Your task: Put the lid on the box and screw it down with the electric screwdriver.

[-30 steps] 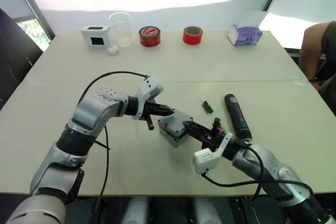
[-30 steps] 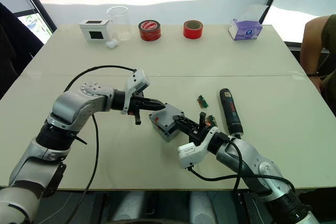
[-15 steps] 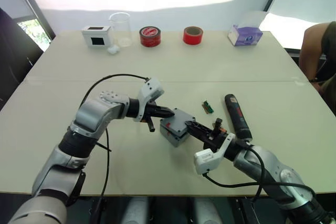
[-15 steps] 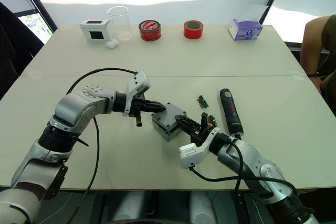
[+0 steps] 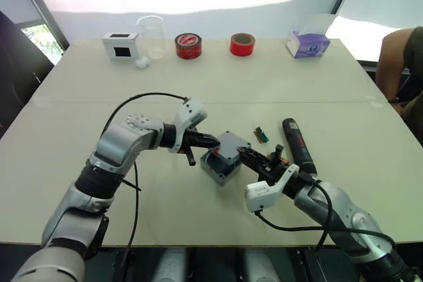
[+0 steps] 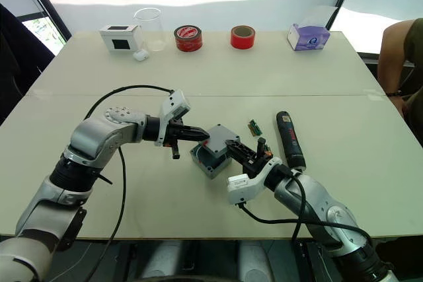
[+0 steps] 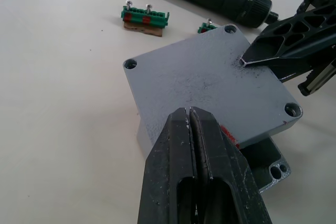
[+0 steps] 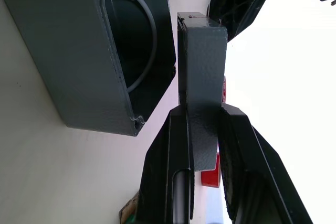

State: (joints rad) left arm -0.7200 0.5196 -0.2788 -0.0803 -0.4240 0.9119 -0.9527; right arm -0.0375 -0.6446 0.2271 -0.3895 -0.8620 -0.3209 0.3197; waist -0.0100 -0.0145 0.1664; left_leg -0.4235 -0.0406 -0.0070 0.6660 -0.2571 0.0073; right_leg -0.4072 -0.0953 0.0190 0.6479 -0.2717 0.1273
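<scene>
Lid [image 7: 210,90] pinched at one edge by right hand [image 5: 246,155], held tilted above open box [image 5: 218,166] on desk [image 5: 198,84]; left hand [image 7: 191,116], fingers pressed together, at its opposite edge.

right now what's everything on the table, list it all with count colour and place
lid: 1, grey, held tilted above the box, not seated
box: 1, grey, open, mid table between the arms
electric screwdriver: 1, black with red marks, lying right of the box
circuit strips: 2, green, between box and screwdriver
white box: 1, white with dark window, far left
beaker: 1, clear, beside the white box
small white item: 1, in front of the beaker
tape rolls: 2, red, far middle
tissue box: 1, purple, far right
person: 1, at the right edge
left gripper: jaws shut, at the lid's near edge
right gripper: jaws clamped on the lid's edge
</scene>
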